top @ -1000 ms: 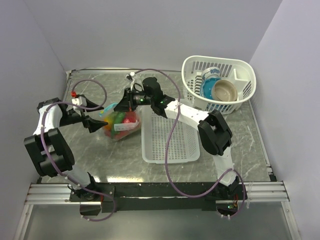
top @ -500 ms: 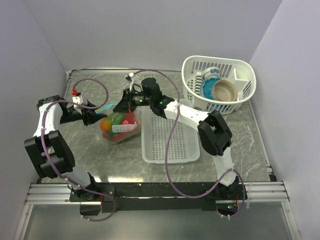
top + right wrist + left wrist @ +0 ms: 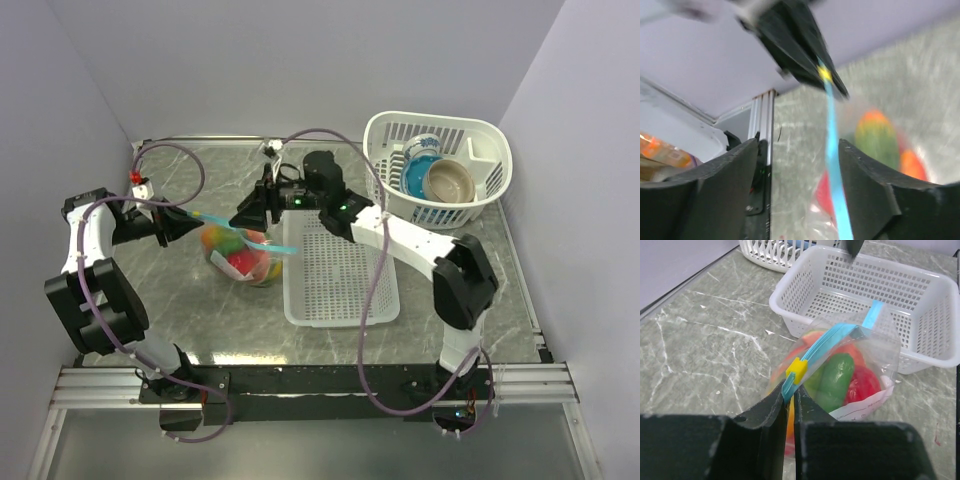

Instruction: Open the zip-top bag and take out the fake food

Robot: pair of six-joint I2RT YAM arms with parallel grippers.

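The zip-top bag (image 3: 245,257) lies on the marble table just left of the flat white basket, full of fake food (image 3: 235,250) in red, orange and green. Its teal zip strip (image 3: 245,232) runs diagonally across the top. My left gripper (image 3: 188,225) is shut on the strip's left end (image 3: 788,392), just below the yellow slider (image 3: 799,369). Green and red fake food (image 3: 836,380) shows through the plastic. My right gripper (image 3: 252,212) hovers above the bag's far side, open. In the right wrist view the strip (image 3: 832,150) passes loose between its fingers (image 3: 799,150).
A flat white slotted basket (image 3: 340,275) sits right of the bag, its near corner (image 3: 790,295) close to it. A round white basket (image 3: 480,140) at the back right holds a blue bowl (image 3: 415,172) and a tan bowl (image 3: 450,180). Walls close in left and behind.
My left gripper has shut on the zip strip's end and drawn it left. My right gripper has opened, let go of the bag and drawn back. The bag stayed beside the basket.
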